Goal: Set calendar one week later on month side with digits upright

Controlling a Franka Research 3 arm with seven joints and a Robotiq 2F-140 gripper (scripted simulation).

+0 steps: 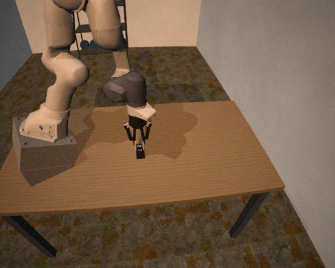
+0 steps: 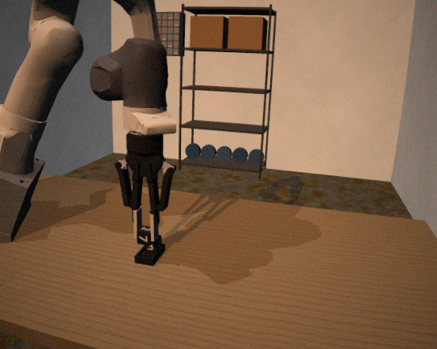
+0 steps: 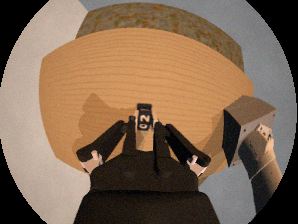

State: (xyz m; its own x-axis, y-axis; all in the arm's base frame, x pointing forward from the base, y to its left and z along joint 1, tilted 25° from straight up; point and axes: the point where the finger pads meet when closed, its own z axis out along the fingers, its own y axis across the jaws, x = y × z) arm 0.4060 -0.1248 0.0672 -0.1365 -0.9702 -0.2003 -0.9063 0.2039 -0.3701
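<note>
— Wood-grain table [image 1: 219, 170] first: where does everything sit on it?

— Take the grey pedestal [image 1: 66, 151] under the arm [image 1: 60, 91] as the landmark. It stands at one end of the table. The black tray [image 2: 145, 258] lies flat on the wood well out from the pedestal, near the middle of the table, inside the arm's shadow.

— And the gripper?

— The gripper [image 2: 145, 227] hangs straight down over the tray, on the same side of the pedestal. Its fingers [image 2: 156, 223] stand narrow, pinched on a dark cube [image 2: 144, 234] with pale digits on its faces.

— Which digits?

— One face in the exterior view seems to read 7, another mark above it is too small to tell. From the wrist camera a 2 shows on the cube [image 3: 143, 120] between the fingers.

— Is that cube down in the tray?

— It sits low, at or just above the tray; I cannot tell whether it touches the floor. A second cube [image 2: 151, 247] stands in the tray just beside it, on the end farther from the pedestal, showing a 3.

— Anything behind?

— A metal shelf rack [image 2: 180, 99] stands against the back wall, far beyond the pedestal, with two brown boxes [image 2: 227, 32] on top and blue balls [image 2: 224, 153] along the bottom.
</note>
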